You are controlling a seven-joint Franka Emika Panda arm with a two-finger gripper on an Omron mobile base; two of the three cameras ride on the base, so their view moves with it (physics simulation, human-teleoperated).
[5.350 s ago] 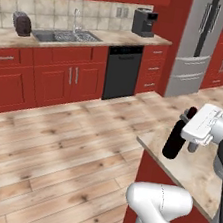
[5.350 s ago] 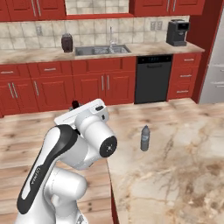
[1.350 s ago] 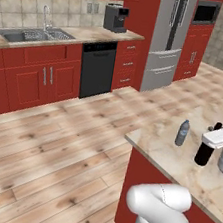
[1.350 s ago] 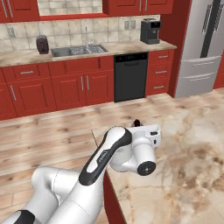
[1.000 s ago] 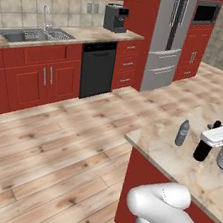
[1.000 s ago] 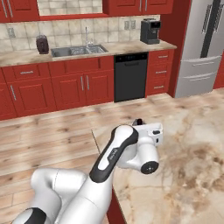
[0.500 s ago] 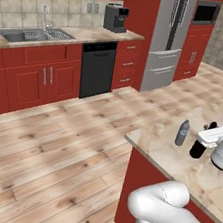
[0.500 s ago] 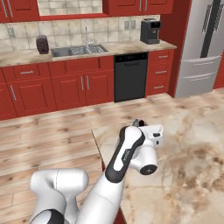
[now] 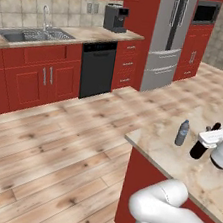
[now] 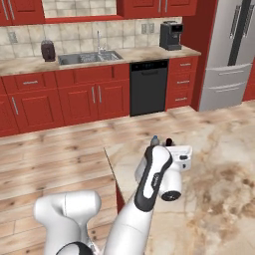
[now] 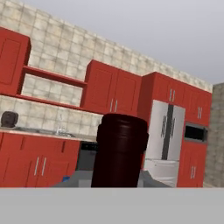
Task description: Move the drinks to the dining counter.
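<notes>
On the table [image 9: 168,152], near its edge, the wine bottle [image 9: 197,148] leans clearly to the right, just beside the water bottle [image 9: 182,132], and the hand [image 9: 211,137] is at its upper part. From the hand camera, the dark neck [image 11: 119,151] rises right in the middle, very close. The fingers show there, one on each side of the neck; they seem nearly closed, which suggests the hand is clenched on the neck, perhaps just beginning to loosen.

I judge that the step in hand is the setting down of this wine bottle on the table, next to the water bottle that already stands there. The base seems to be on the stone, though I cannot tell this for sure.

The next move calls for righting the bottle, then opening the fingers fully and lifting the hand straight up, without pushing the neck sideways, because a tall bottle tips easily and the water bottle is close. After this, I see no other drink to bring.
</notes>
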